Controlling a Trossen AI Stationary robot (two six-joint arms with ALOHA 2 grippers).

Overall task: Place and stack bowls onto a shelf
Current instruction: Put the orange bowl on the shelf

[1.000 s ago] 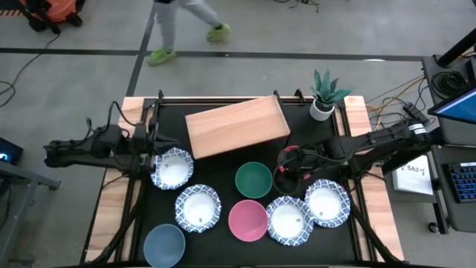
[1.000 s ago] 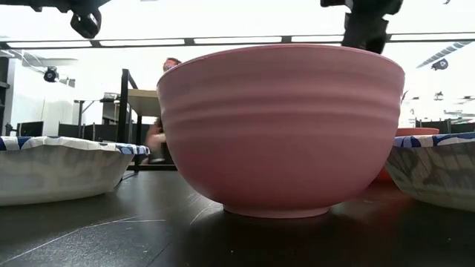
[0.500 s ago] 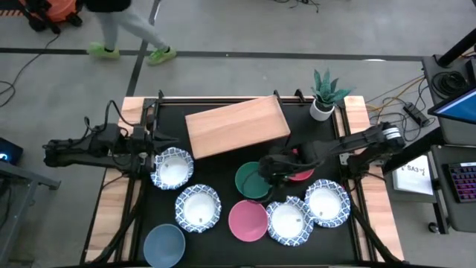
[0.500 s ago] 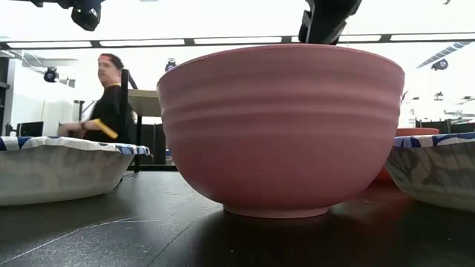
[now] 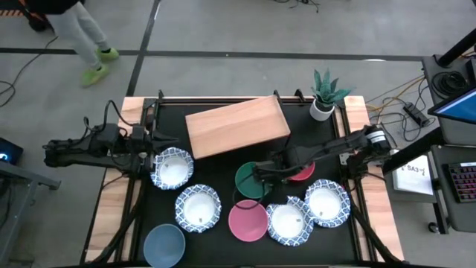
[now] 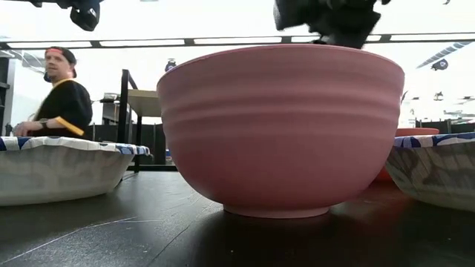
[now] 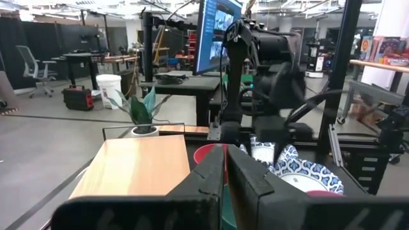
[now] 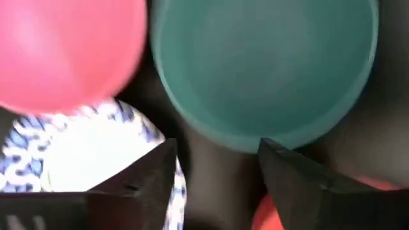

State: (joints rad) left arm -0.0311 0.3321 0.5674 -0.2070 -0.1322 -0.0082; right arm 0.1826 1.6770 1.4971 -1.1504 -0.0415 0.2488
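My right gripper (image 5: 260, 176) is open and hangs over the green bowl (image 5: 251, 182). In the right wrist view (image 8: 217, 172) its fingers stand by that bowl's rim (image 8: 255, 144) and touch nothing. The red bowl (image 5: 302, 173) sits partly under the right arm. White bowls with blue rims sit on the table at the left (image 5: 172, 167), left of centre (image 5: 198, 207), right of centre (image 5: 288, 221) and right (image 5: 326, 202). The pink bowl (image 5: 248, 220) and the blue-grey bowl (image 5: 163, 244) sit near the front. The wooden shelf (image 5: 236, 126) stands at the back. My left gripper (image 5: 154, 149) is shut and empty, and it waits at the left.
A small white pot with a green plant (image 5: 325, 95) stands at the back right, beside the shelf. Pale wooden strips (image 5: 111, 216) edge the black table. A person (image 5: 78, 30) walks on the floor beyond the far edge.
My right gripper has gone toward the table's left edge, from over the red bowl to over the green bowl, still open. The red bowl now shows beside the arm. The person behind the table has walked toward the left.
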